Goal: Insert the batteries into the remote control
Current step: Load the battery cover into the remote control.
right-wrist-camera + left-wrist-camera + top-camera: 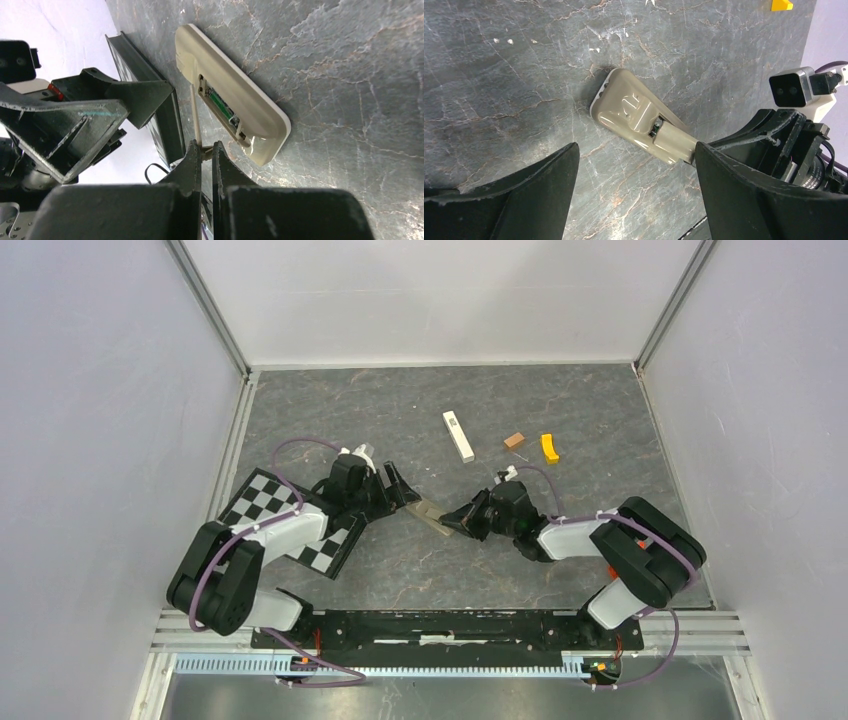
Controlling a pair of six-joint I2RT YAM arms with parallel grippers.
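Observation:
The remote control (428,514) lies face down on the table between my two grippers, its grey-olive back up. Its battery recess is uncovered, and one greenish battery (218,103) lies inside it. My right gripper (206,145) is shut on the thin beige battery cover (195,112), which stands on edge beside the recess. In the left wrist view the remote control (634,112) lies just beyond my left gripper (635,150), which is open with only bare table between its fingers. In the top view the left gripper (400,490) sits at the remote's left end and the right gripper (455,522) at its right end.
A long white bar (458,436), a brown block (515,440) and a yellow curved piece (549,447) lie farther back on the table. A checkerboard plate (290,515) lies under the left arm. White walls close in the table on three sides.

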